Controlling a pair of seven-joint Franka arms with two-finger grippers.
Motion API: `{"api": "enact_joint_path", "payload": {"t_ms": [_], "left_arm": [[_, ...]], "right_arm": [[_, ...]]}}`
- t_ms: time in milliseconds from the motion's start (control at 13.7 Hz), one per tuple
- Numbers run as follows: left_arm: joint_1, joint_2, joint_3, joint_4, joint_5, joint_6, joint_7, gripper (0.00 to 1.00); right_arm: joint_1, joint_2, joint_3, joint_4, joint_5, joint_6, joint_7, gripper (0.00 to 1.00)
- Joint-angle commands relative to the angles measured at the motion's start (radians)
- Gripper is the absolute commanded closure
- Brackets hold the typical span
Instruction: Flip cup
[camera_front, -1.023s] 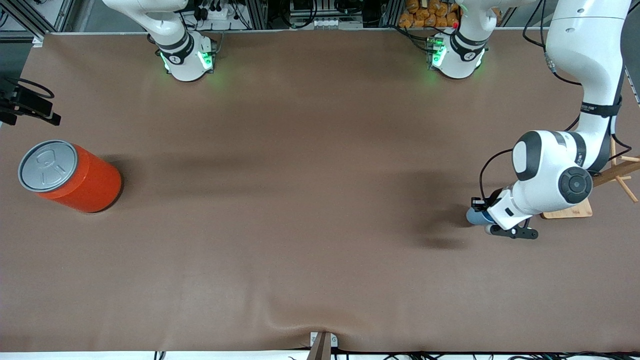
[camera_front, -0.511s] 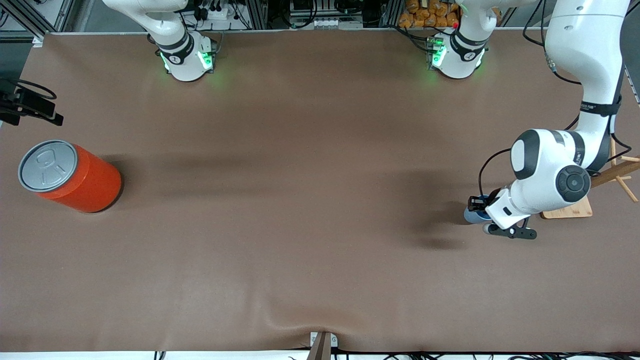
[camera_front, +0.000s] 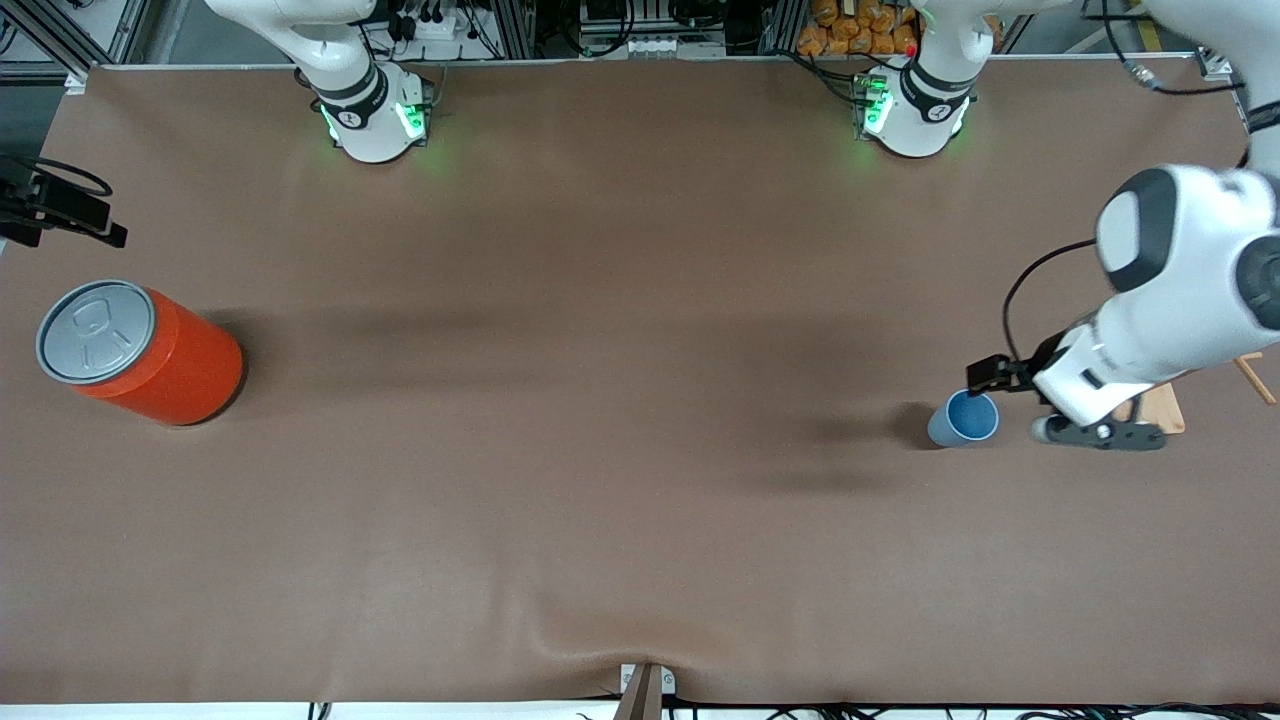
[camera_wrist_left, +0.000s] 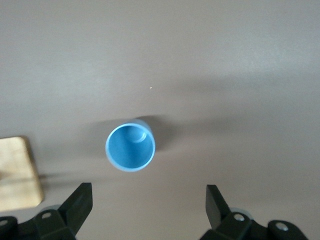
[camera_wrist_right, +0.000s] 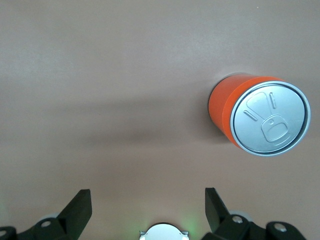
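Note:
The small light-blue cup (camera_front: 965, 418) stands upright on the brown table, mouth up, near the left arm's end. In the left wrist view the cup (camera_wrist_left: 130, 147) shows its deeper blue inside. My left gripper (camera_front: 1090, 432) is open and empty, up in the air beside the cup, over the table next to the wooden base. Its own view shows the left gripper (camera_wrist_left: 147, 197) with fingers wide apart and nothing between them. My right gripper (camera_wrist_right: 147, 197) is open and empty, waiting high over the table near the orange can.
A big orange can (camera_front: 150, 350) with a grey pull-tab lid stands at the right arm's end, also seen in the right wrist view (camera_wrist_right: 260, 117). A wooden stand base (camera_front: 1160, 410) lies close beside the cup, under the left arm, also in the left wrist view (camera_wrist_left: 17, 172).
My left gripper let go of the cup, rose and drew away toward the left arm's end. The cup now stands free, mouth up. The right arm has barely moved.

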Motion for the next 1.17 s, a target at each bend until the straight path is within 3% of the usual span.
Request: {"api": "enact_joint_path", "payload": {"t_ms": [0,438,950,1096], "left_arm": [[0.01,-0.002,0.015,0.102,0.052,-0.096,-0.012,0.0],[0.013,-0.042,0.038,0.228,0.093,-0.195,-0.008,0.0],[0.01,-0.203,0.021,0.214,0.097,-0.38,-0.028,0.0],[0.011,-0.27,0.008,0.164,0.096,-0.384,-0.026,0.0]], "right_arm": [[-0.017,-0.002,0.011,0.001,0.028,0.001,-0.006,0.0],[-0.014,-0.003,0.011,0.001,0.029,-0.002,-0.005,0.0],[-0.016,0.001,0.011,-0.001,0.025,0.0,-0.005,0.0],[-0.019,0.001,0.011,-0.001,0.025,0.0,-0.005,0.0]]}}
